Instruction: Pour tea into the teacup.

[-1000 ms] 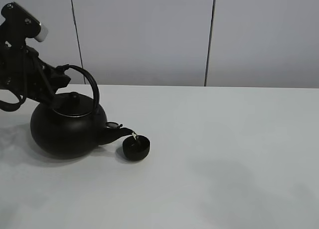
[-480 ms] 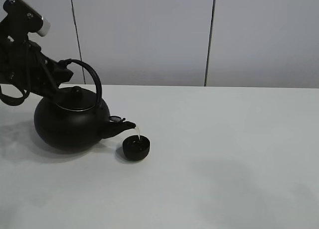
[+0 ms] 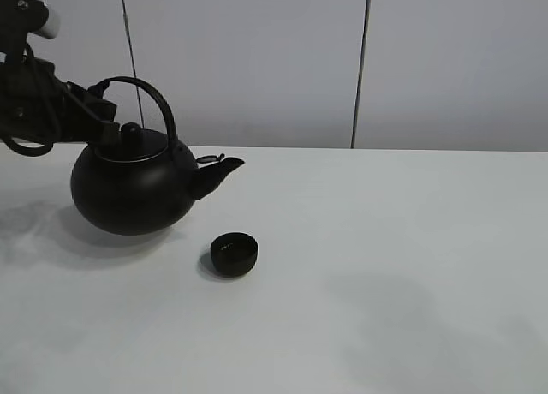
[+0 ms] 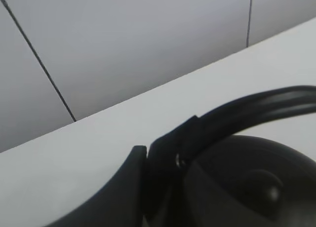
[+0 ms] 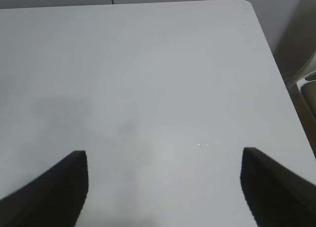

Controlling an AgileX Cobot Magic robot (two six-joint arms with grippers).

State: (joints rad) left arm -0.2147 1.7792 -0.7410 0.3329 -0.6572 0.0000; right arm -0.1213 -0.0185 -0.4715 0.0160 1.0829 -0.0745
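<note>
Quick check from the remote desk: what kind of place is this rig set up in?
Probably a lab or test bench, not a kitchen: a bare white tabletop against plain grey wall panels, with only a round black kettle with an arched handle and a tiny matte black teacup in view.

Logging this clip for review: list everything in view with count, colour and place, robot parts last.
kettle: one, black, held above the table on the left, spout toward the right.
teacup: one, black, on the table below and right of the spout.
table: one, white, across the scene.
wall panels: grey, behind the table.
left pincer: one, black, shut on the kettle's handle.
right pincer: one, black, open over bare table.
</note>
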